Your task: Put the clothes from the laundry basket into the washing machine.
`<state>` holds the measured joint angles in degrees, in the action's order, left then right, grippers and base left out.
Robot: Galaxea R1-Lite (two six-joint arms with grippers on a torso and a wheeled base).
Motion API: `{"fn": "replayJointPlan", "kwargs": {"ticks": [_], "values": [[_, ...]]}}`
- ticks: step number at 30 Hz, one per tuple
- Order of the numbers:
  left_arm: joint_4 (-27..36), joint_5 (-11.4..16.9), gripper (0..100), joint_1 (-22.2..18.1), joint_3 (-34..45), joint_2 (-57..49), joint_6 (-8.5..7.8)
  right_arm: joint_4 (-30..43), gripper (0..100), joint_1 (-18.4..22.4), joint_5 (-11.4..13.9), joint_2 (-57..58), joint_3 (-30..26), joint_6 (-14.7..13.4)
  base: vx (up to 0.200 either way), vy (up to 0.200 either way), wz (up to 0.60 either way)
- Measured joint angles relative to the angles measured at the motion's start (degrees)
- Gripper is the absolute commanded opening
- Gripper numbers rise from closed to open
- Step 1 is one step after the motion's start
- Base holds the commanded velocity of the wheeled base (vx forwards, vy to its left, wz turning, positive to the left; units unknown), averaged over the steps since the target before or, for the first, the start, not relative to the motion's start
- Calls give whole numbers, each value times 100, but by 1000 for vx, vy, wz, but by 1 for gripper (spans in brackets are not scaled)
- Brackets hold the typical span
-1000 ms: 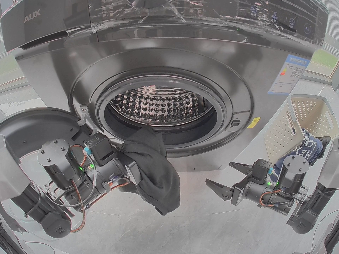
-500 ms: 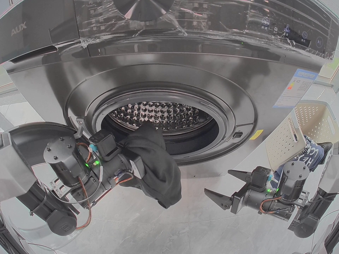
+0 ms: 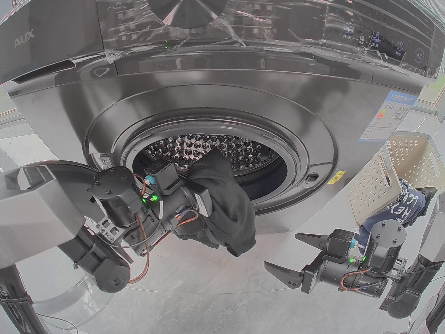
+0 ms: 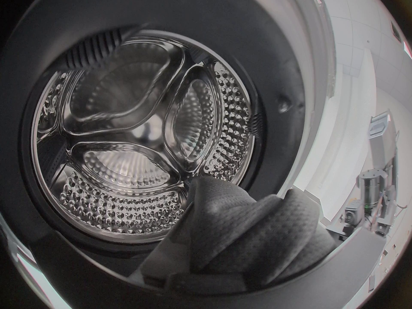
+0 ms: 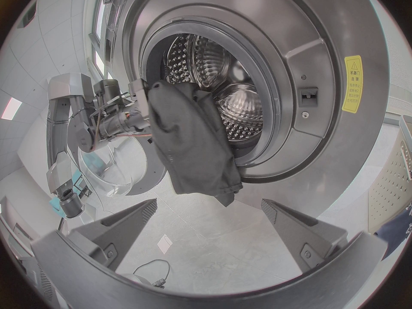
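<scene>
A black garment (image 3: 229,205) hangs in front of the washing machine's open port (image 3: 259,172), its top at the rim of the steel drum (image 3: 208,147). My left gripper (image 3: 204,202) is shut on it, with the fingers hidden under the cloth. In the left wrist view the garment (image 4: 240,232) bunches at the mouth of the drum (image 4: 128,142). My right gripper (image 3: 282,251) hangs open and empty low to the right, above the floor. From the right wrist view, the garment (image 5: 189,142) dangles before the drum (image 5: 223,91), beyond my open right gripper (image 5: 208,201).
The machine's door (image 3: 51,177) stands swung open at the left, behind my left arm. A cream perforated laundry basket (image 3: 408,163) sits at the right with a blue printed garment (image 3: 403,205) in it. Grey floor (image 3: 208,293) lies below the port.
My left arm has carried the black garment to the right, closer to the drum opening. The head camera shifted early on. My right gripper stays open, at about the same height.
</scene>
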<state>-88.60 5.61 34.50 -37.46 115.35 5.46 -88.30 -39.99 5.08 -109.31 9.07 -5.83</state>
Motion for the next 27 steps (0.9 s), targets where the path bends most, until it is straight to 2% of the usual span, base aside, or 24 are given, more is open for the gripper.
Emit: {"fn": "replayJointPlan", "kwargs": {"ticks": [9, 19, 27], "values": [[180, -439, 0, -57, -1471, 863, 63, 0, 100, -23, -7, 0, 29, -2, 0, 0, 0], [1281, -727, 0, -305, -3419, 1737, 66, -2, 100, -26, -5, -2, 62, -5, 0, 0, 0], [1747, -944, 0, -532, -4866, 2343, 72, -2, 100, -23, -2, -13, 84, -7, 0, 0, 0]]}}
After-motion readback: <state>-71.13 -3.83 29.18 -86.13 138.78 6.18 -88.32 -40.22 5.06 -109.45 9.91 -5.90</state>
